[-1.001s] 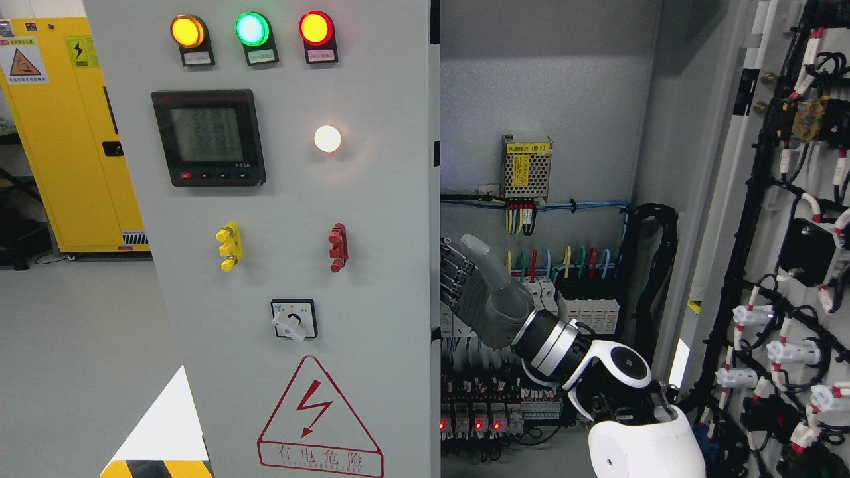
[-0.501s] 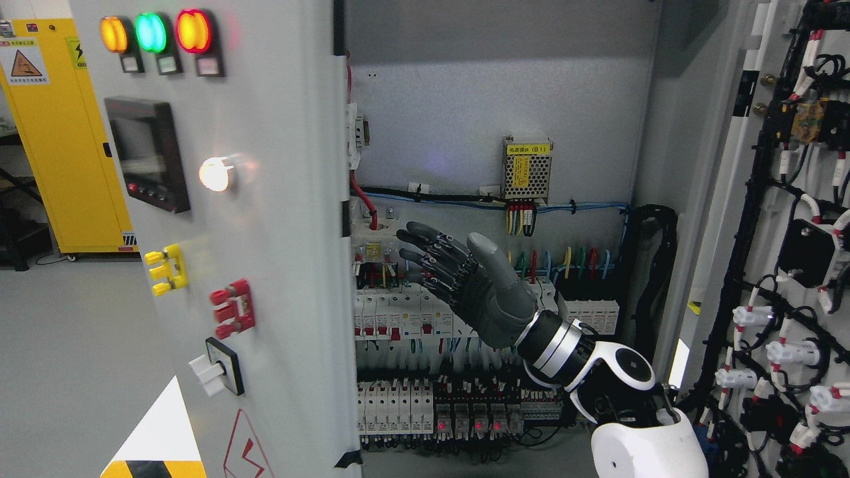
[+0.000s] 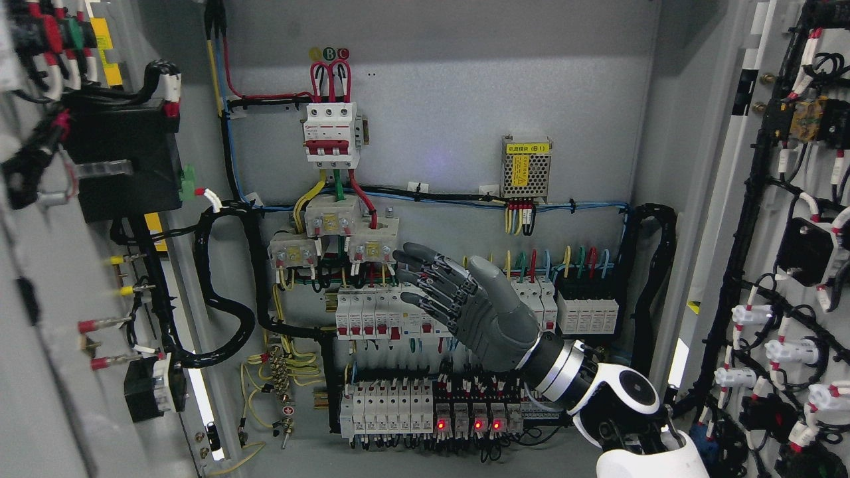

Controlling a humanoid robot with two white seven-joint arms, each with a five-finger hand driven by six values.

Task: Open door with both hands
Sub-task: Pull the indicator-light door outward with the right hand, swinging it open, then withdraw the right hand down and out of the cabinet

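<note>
Grey painted steel is filling the view: the big electrical cabinet (image 3: 465, 99) is standing with both of its doors swung wide. The left grey metal door (image 3: 40, 372) is turned so far that it is showing its inner face, with black cable bundles and the backs of the panel devices, at the left edge of the picture. The right grey metal door (image 3: 737, 219) is also folded outward at the right edge, carrying white connectors and black wiring on its inside.

The robot's right hand (image 3: 458, 299), dark grey with black jointed fingers (image 3: 425, 265), is reaching in from the lower right and is hovering in front of the rows of white circuit breakers (image 3: 372, 318). Its fingers are spread and relaxed, gripping nothing, and I cannot tell whether they are touching anything behind them. It is well apart from both doors. The flat palm is facing toward the left door, which suits pushing a panel aside more than grasping a handle.

The left hand is not showing in the picture.

Judging from how the doors are standing, the opening is looking practically finished.
</note>
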